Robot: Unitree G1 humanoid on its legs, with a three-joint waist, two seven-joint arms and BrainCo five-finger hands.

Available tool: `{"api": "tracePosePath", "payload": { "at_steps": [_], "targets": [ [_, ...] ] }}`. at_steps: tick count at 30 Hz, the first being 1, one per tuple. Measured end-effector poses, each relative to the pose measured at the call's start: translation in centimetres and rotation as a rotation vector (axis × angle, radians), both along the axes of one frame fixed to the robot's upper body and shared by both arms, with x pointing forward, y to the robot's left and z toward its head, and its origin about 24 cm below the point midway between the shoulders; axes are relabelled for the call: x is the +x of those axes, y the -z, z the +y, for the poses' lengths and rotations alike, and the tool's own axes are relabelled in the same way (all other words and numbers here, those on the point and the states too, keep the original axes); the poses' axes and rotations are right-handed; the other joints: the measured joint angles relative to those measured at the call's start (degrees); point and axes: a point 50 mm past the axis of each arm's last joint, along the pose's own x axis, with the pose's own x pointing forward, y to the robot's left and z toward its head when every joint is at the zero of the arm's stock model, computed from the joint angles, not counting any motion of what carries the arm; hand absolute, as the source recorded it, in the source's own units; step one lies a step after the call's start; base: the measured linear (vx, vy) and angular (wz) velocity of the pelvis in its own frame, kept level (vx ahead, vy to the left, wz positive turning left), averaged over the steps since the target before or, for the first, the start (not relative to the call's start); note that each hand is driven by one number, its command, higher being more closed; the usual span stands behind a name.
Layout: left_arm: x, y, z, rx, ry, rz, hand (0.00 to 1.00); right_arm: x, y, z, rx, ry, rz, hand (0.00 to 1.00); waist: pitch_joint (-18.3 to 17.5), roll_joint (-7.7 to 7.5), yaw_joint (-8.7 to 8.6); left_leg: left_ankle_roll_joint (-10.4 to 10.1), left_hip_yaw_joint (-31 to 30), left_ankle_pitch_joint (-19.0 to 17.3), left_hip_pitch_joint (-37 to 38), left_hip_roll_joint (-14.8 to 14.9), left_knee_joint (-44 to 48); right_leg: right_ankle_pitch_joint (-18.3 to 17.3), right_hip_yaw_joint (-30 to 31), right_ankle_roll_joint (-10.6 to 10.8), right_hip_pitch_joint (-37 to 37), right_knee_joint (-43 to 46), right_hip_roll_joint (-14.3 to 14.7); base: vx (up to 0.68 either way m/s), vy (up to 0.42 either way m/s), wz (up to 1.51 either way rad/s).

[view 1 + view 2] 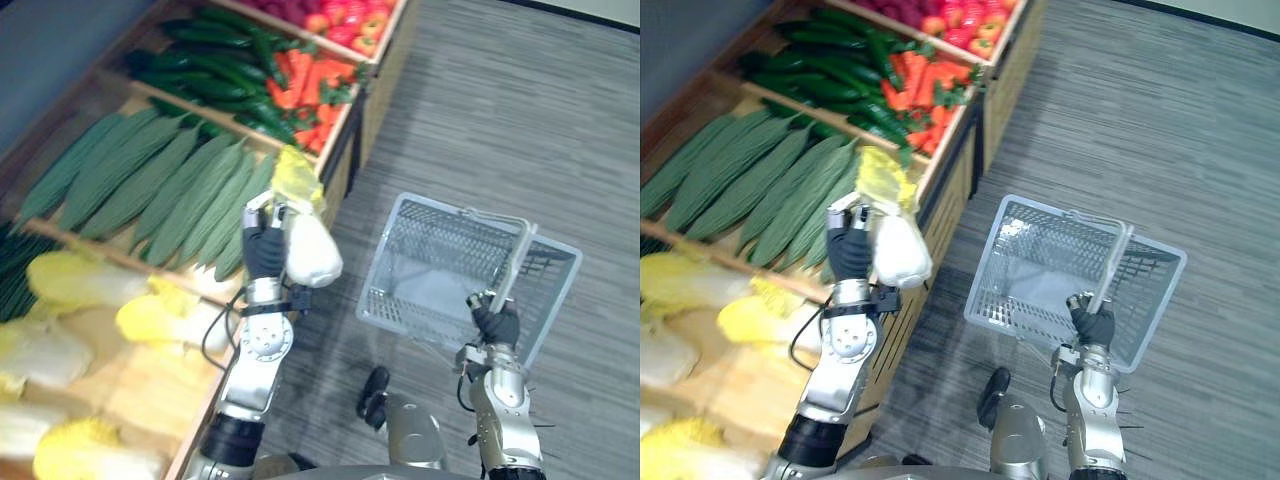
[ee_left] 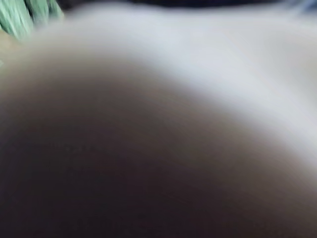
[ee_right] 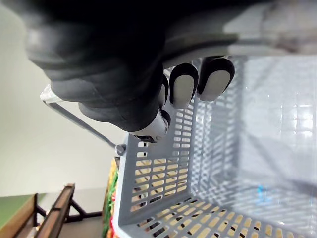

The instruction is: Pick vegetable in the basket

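Floor (image 1: 480,110) laid with grey carpet, streaked in fine lighter and darker lines, seen across whole right side. Wooden stand (image 1: 952,205) set along left, in light timber, display bed split into compartments by wooden dividers (image 1: 150,92). Bare board bottom (image 1: 130,390) exposed in nearest compartment. Stand's side panel met directly by carpet. Pale wall strip (image 1: 1230,12) seen at far top right, edged by dark skirting line. Blue-grey surface (image 1: 50,50) seen behind stand at top left — nature cannot be told. Lighting even and cool.
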Motion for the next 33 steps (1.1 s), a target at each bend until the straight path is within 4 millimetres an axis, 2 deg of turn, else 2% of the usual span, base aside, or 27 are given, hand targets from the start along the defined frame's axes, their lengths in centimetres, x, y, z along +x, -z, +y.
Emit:
{"api": "tracePosePath", "payload": {
  "at_steps": [1,2,3,5,6,7,8,9,11,12,13,15,17,21,26,27,31,33],
  "targets": [
    [0.0,0.2,-0.2,0.001,0.012,0.011,1.00,0.3,-0.3,0.1,-0.007,-0.012,-0.010,1.00,0.00,-0.01,0.08,-0.91,-4.24,-1.11,-2.32,-1.44,1.63,-0.04,1.15,0.00,0.63,-0.64,0.08,0.20,0.015,-1.03],
    [-0.1,0.6,-0.5,-0.004,0.025,0.030,1.00,1.0,-0.9,0.5,-0.016,-0.046,-0.034,1.00,0.00,-0.05,0.68,-1.67,-11.35,-3.03,-6.27,-5.15,1.74,-0.10,3.85,0.10,1.60,-1.36,-0.10,0.17,0.046,-0.86],
    [-0.1,0.7,-0.5,-0.007,0.029,0.035,1.00,1.3,-1.2,0.8,-0.019,-0.068,-0.045,1.00,-0.01,-0.04,1.21,-1.87,-14.25,-3.81,-7.54,-7.13,0.70,-0.06,5.39,0.15,2.08,-1.63,-0.12,0.22,0.085,-1.19],
    [-0.1,1.1,-0.7,-0.017,0.041,0.053,1.00,2.2,-1.9,2.3,-0.012,-0.145,-0.073,1.00,-0.05,-0.01,3.16,-3.36,-25.50,-5.45,-10.96,-14.89,-8.67,1.22,10.41,2.08,4.30,-2.04,-0.70,0.26,0.155,-1.19],
    [-0.1,1.1,-0.9,-0.019,0.044,0.057,1.00,2.4,-2.0,2.6,-0.012,-0.165,-0.079,1.00,-0.14,0.09,3.56,-4.01,-29.47,-5.07,-11.51,-17.32,-13.56,1.46,11.67,2.45,4.81,-2.03,-0.99,0.24,0.253,-1.21],
    [-0.1,1.4,-1.4,-0.029,0.054,0.074,1.00,2.5,-2.1,3.1,-0.008,-0.200,-0.082,1.00,-1.08,1.44,3.78,-5.87,-33.51,0.55,-11.54,-19.24,-24.36,1.84,14.13,4.06,5.19,-2.23,-0.27,0.11,0.168,-0.88],
    [-0.1,1.5,-1.5,-0.030,0.056,0.077,1.00,2.5,-2.1,3.1,-0.011,-0.205,-0.082,1.00,-1.39,1.92,3.79,-5.04,-33.85,2.11,-11.66,-19.17,-26.08,1.87,14.47,4.21,5.25,-2.34,-0.04,0.16,0.215,-0.89],
    [-0.1,2.1,-1.8,-0.012,0.071,0.103,1.00,2.4,-1.8,3.3,-0.004,-0.215,-0.069,1.00,-1.96,1.38,3.61,-3.36,-32.25,2.08,-10.54,-19.66,-27.21,2.34,16.76,5.91,6.11,-3.35,-0.31,0.16,0.165,-0.42],
    [-0.2,2.8,-2.3,0.026,0.111,0.128,1.00,2.2,-1.5,4.5,0.048,-0.267,-0.063,1.00,-3.01,-0.14,2.82,-1.96,-29.95,3.21,-7.23,-22.22,-31.99,3.20,19.03,7.18,6.33,-5.10,-2.46,0.18,0.226,-0.38],
    [-0.3,2.9,-2.6,0.036,0.128,0.130,1.00,2.1,-1.4,4.7,0.062,-0.279,-0.058,1.00,-3.15,-0.37,2.88,-1.70,-29.32,3.47,-6.87,-22.65,-32.87,3.50,19.48,7.60,6.34,-5.58,-2.85,0.10,0.183,-0.29],
    [-0.4,3.1,-3.2,0.070,0.157,0.132,1.00,1.8,-1.1,5.2,0.106,-0.304,-0.051,1.00,-3.45,-0.85,3.07,-1.48,-28.71,3.61,-6.61,-23.32,-33.73,3.93,20.49,8.18,6.35,-6.51,-3.34,0.08,0.142,-0.17],
    [-0.6,3.9,-3.7,0.184,0.192,0.143,1.00,1.3,-0.5,6.8,0.207,-0.367,-0.025,1.00,-4.05,-2.01,3.19,-1.48,-28.37,3.61,-6.44,-23.24,-34.27,4.47,21.82,8.07,6.41,-7.51,-3.11,0.08,0.098,-0.11],
    [-1.0,5.0,-4.6,0.300,0.221,0.155,1.00,0.8,-0.1,8.0,0.271,-0.427,-0.003,1.00,-4.20,-2.25,3.18,-1.67,-27.76,3.72,-4.83,-23.13,-35.60,4.52,22.84,7.98,7.05,-7.78,-3.14,0.05,0.016,-0.18],
    [-1.0,5.2,-5.8,0.446,0.260,0.107,1.00,0.2,0.7,7.7,0.364,-0.439,0.046,1.00,-4.30,-2.35,3.06,-1.71,-26.17,3.71,-3.79,-23.24,-37.13,4.52,24.86,7.97,7.06,-8.79,-3.07,0.00,-0.004,-0.24],
    [-0.8,5.3,-6.2,0.581,0.275,0.057,1.00,0.0,1.2,7.5,0.476,-0.433,0.082,1.00,-4.41,-2.57,2.78,-1.71,-25.25,3.71,-3.24,-23.35,-37.99,4.52,26.29,7.97,7.10,-9.50,-3.00,-0.03,0.006,-0.12],
    [-0.7,5.5,-6.3,0.614,0.281,0.050,0.00,0.0,1.3,7.4,0.487,-0.436,0.098,1.00,-4.52,-2.75,2.80,-1.71,-25.16,3.71,-3.24,-23.33,-38.02,4.53,26.41,7.95,7.12,-9.71,-2.97,-0.03,0.012,-0.06],
    [-0.6,7.2,-6.0,0.700,0.280,0.099,0.00,-0.2,1.6,7.1,0.506,-0.444,0.133,1.00,-4.72,-3.08,2.37,-1.70,-25.00,3.71,-3.15,-23.32,-38.05,4.55,26.59,7.93,7.07,-9.84,-2.91,0.00,0.004,-0.02],
    [-0.4,8.5,-5.2,0.757,0.263,0.161,0.00,-0.3,1.7,7.3,0.506,-0.459,0.140,1.00,-4.86,-3.33,1.82,-1.70,-25.00,3.71,-3.15,-23.29,-38.12,4.58,26.63,7.88,7.05,-9.90,-2.84,0.01,0.005,-0.02]
  ]
}}
